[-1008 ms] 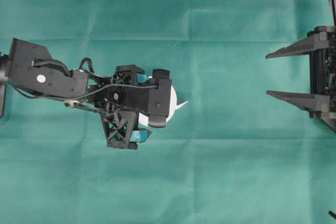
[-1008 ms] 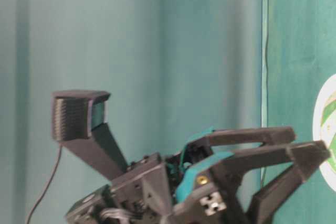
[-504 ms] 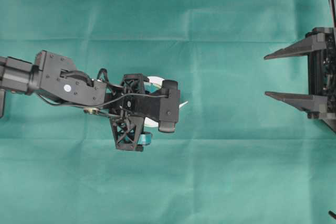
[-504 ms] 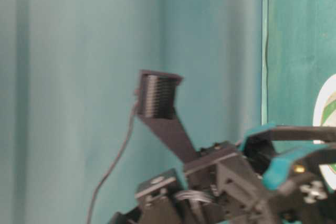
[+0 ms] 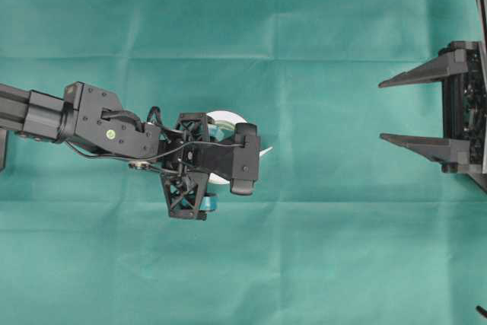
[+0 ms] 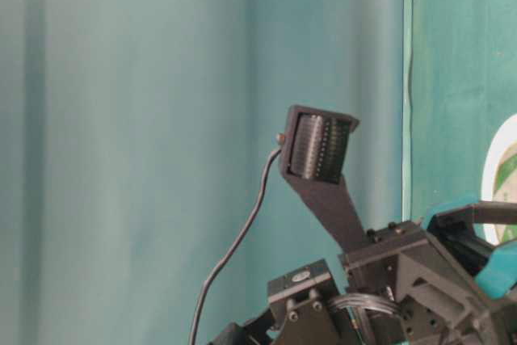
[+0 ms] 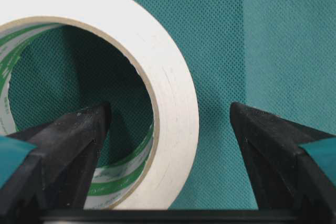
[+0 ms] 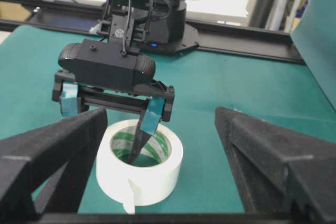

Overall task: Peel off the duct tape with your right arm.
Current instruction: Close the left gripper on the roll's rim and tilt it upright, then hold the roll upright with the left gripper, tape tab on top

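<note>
While your left gripper (image 8: 140, 139) straddles the duct tape (image 8: 140, 169) wall unclosed, the spread right gripper (image 5: 392, 109) could drag the unpinned roll.

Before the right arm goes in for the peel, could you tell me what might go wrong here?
The left gripper is open astride the wall of the duct tape, one finger inside the core; closing off-centre could tip or slide the roll.

The loose tab pokes out just beside the left wrist camera, so the right gripper, open and far off, may bump it when reaching in.

Peeling before the roll is clamped would likely just drag it.
</note>
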